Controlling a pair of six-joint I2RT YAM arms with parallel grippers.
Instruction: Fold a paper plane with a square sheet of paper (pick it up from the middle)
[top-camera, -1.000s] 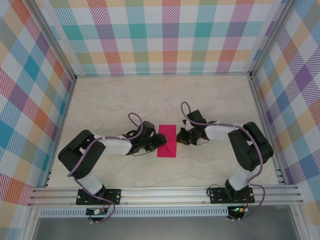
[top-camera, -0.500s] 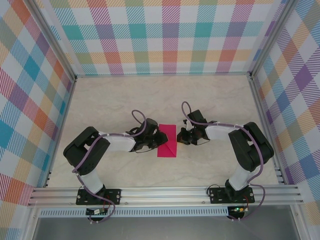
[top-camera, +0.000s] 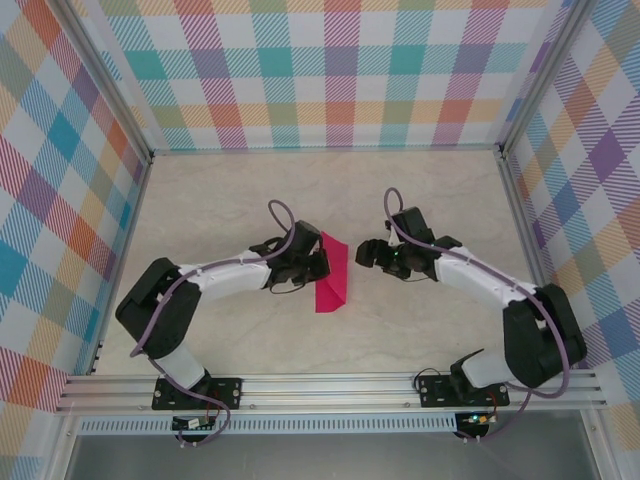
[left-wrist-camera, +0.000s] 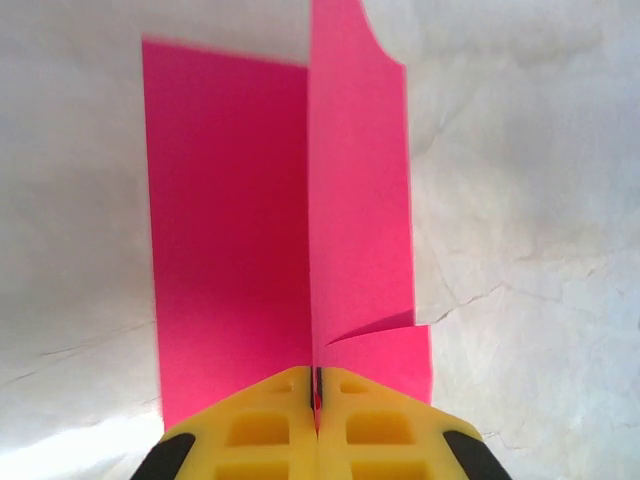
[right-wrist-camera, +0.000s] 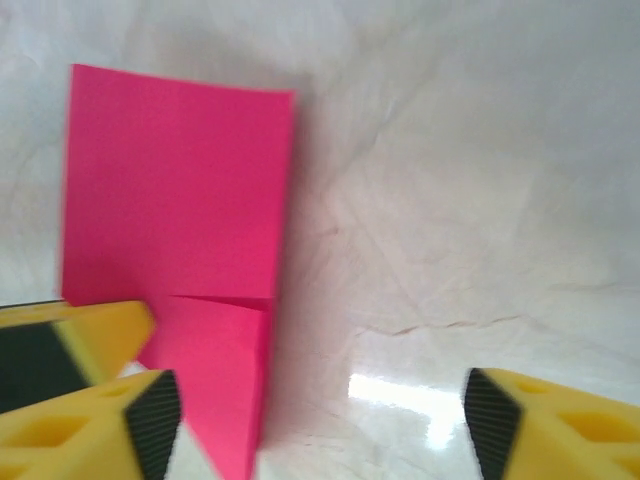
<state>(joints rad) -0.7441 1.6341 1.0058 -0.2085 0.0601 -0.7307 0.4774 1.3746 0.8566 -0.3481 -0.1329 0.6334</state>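
Thin magenta-pink square sheet of paper (top-camera: 333, 278), part-folded, sits mid-worktop (top-camera: 220, 200) with one flap raised. Left fingers (left-wrist-camera: 308, 395) are pressed together, pinching the flap's near edge. Right fingers (top-camera: 366, 255) are spread, just beside it, not touching. Light, floppy, marks easily, so pinch gently along the crease.

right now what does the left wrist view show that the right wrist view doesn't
Left wrist: the left end effector shut on the paper's near edge, along the middle fold, with one half apparently lifted. Right wrist: the right end effector open, fingers wide apart, gripping nothing. Both: the pink paper on the pale table, with a small slanted fold near its close end.
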